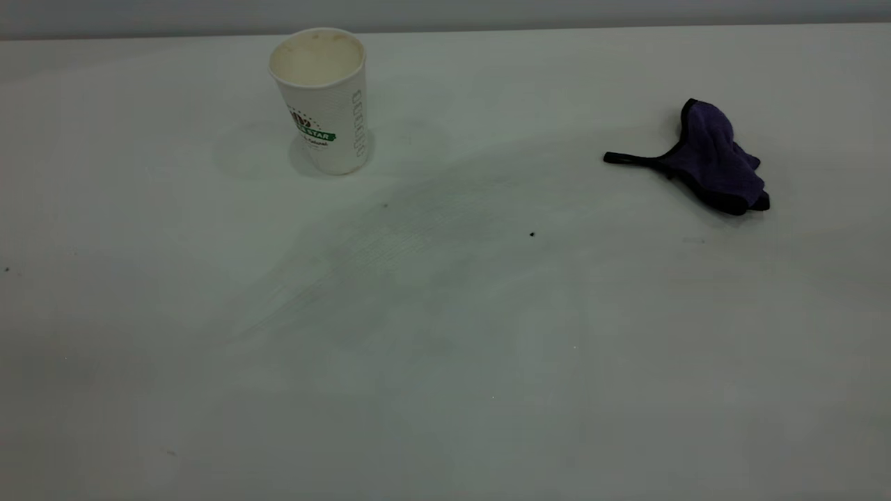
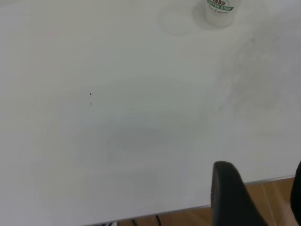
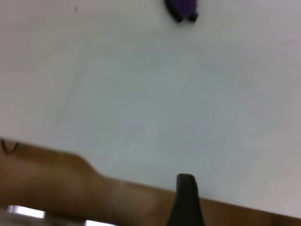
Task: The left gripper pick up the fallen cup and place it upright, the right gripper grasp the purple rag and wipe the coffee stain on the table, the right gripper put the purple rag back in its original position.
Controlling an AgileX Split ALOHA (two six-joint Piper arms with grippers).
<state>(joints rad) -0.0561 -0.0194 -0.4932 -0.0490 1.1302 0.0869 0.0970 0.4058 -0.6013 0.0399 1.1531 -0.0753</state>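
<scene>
While you look over the table [image 1: 445,390], read it line by line:

Cup: the cup [image 1: 321,97] stands upright near the far edge, toward the left corner, mouth up and showing its cream inside; the green band and logo face you. In the left wrist view you see only its lower part [image 2: 219,10].

Purple rag: the purple rag [image 1: 713,158] lies crumpled near the right edge, toward the far side, well apart from the cup. Its thin black strap [image 1: 630,160] lies flat on the table and points toward the cup's side. The right wrist view catches only a bit of the rag [image 3: 182,9].

Coffee stain: you will find no brown puddle; only faint grey smears [image 1: 390,236] run across the middle of the table, between cup and rag.

Speck: a tiny black speck [image 1: 532,234] sits near the middle, close to the smears.

Left claw: the left claw [image 2: 256,197] is out of the exterior view; its wrist camera shows it at the table's edge, far from the cup, with one dark finger [image 2: 230,197] and a sliver of the other spread wide, holding nothing.

Right claw: the right claw's wrist camera shows a single dark finger [image 3: 186,200] over the table's edge, far from the rag; you cannot tell how wide it stands.
</scene>
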